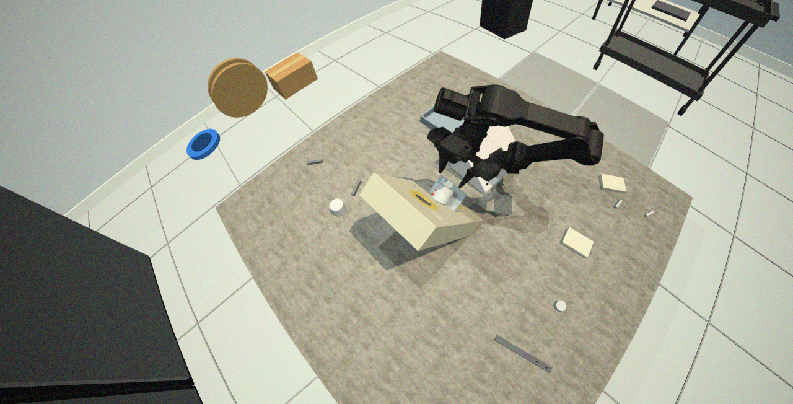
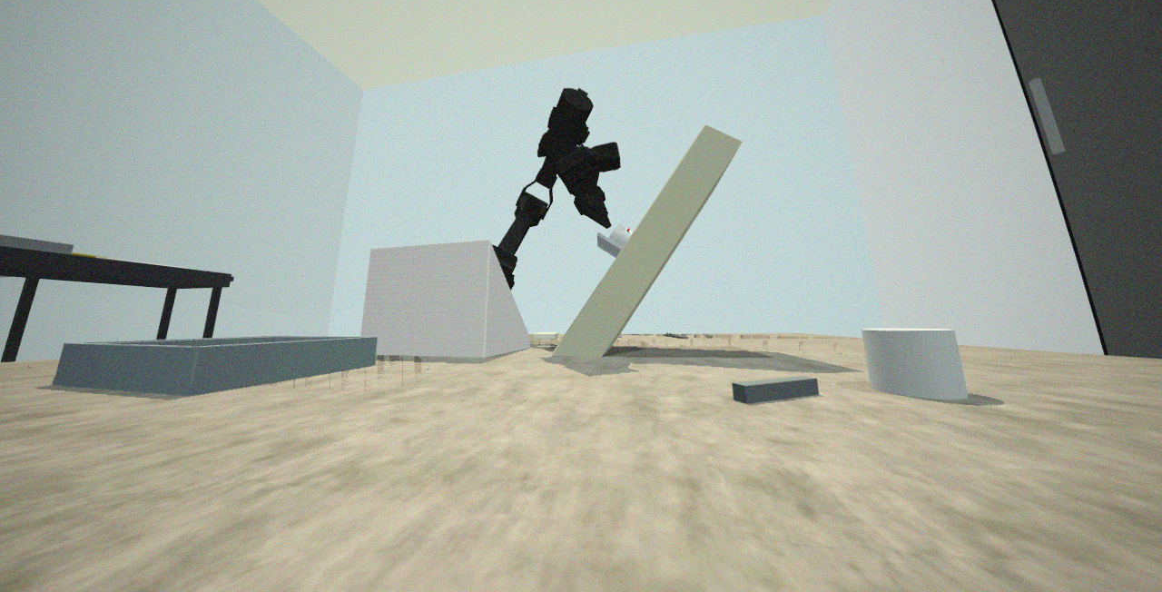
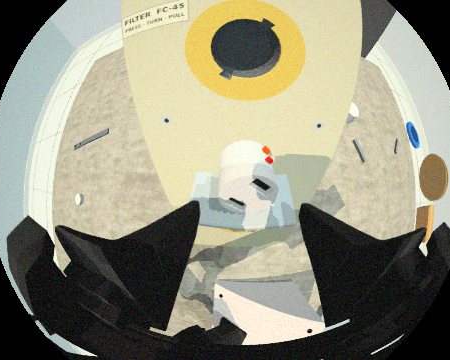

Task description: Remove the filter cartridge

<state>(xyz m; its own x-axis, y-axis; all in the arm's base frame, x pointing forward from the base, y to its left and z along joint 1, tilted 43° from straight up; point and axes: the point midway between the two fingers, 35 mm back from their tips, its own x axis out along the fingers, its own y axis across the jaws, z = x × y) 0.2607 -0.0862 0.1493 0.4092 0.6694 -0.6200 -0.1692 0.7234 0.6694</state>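
With our gripper (image 3: 248, 227) spread and empty, we judged the cartridge (image 3: 247, 175) light, rigid, best pinched across its round sides.

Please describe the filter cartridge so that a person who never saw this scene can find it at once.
Find the cream panel leaning on the carpet. Below its yellow-ringed empty socket, a small pale tray juts out. The cartridge in it is a white cylinder with two red dots and dark slots.

The open black pincer (image 3: 248, 223) has free air down to the white round cartridge (image 3: 247, 174) in its small pale tray (image 3: 208, 190); the tilted cream panel (image 3: 185, 134) blocks passage just beyond.
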